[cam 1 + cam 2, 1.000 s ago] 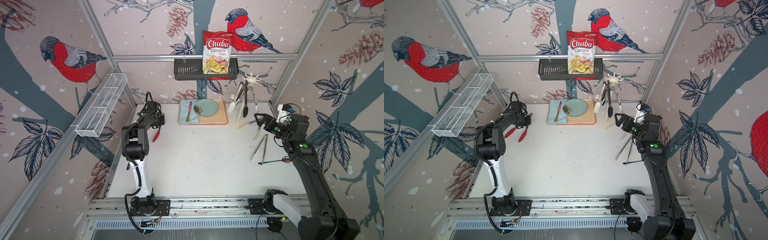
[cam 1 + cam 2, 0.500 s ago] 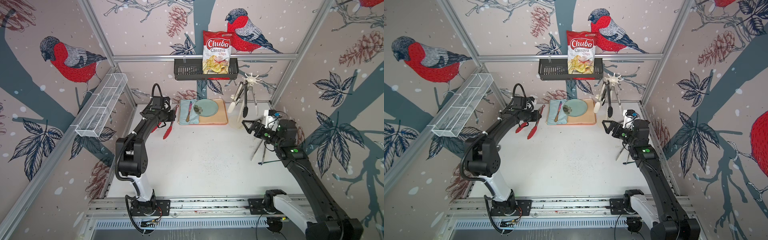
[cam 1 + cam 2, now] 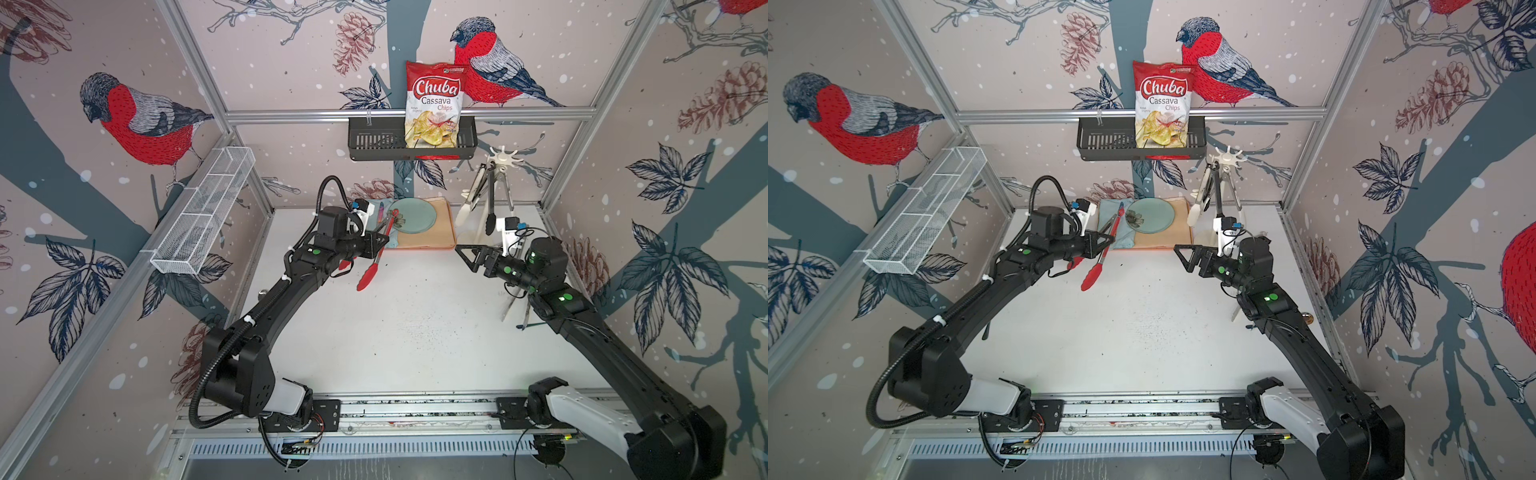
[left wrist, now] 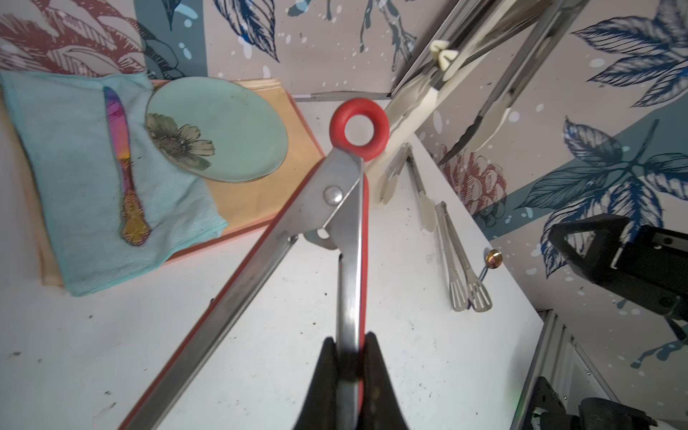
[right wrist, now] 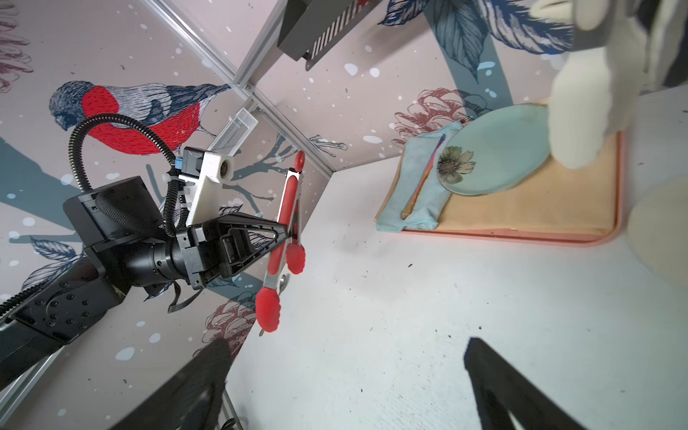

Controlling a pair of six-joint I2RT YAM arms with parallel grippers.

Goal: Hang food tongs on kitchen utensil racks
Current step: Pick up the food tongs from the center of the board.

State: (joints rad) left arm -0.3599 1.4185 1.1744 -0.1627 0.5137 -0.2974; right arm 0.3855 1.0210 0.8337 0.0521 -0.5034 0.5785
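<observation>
My left gripper [image 3: 383,241] [image 3: 1111,240] [image 4: 350,340] is shut on one steel arm of the red-tipped food tongs [image 3: 375,253] [image 3: 1099,255] [image 4: 346,231]. They hang above the table, red ring [image 4: 359,128] up, and they also show in the right wrist view [image 5: 284,238]. My right gripper [image 3: 462,252] [image 3: 1180,252] [image 5: 346,346] stands open and empty, facing them. The cream-white utensil rack [image 3: 503,156] [image 3: 1227,160] stands at the back right with white-tipped tongs [image 3: 468,201] and black-tipped tongs [image 3: 490,199] hanging on it. Bare steel tongs [image 3: 512,305] [image 4: 459,271] lie by the right wall.
A pink tray [image 3: 446,232] at the back holds a teal plate [image 3: 415,214], a teal cloth and an iridescent knife [image 4: 121,149]. A black basket [image 3: 374,143] with a chips bag [image 3: 434,108] hangs on the back rail. A white wire basket [image 3: 203,212] hangs on the left wall.
My left arm has swung from the left wall toward the middle, carrying the red-tipped tongs. My right gripper has drawn away from the rack and moved left, still open.
</observation>
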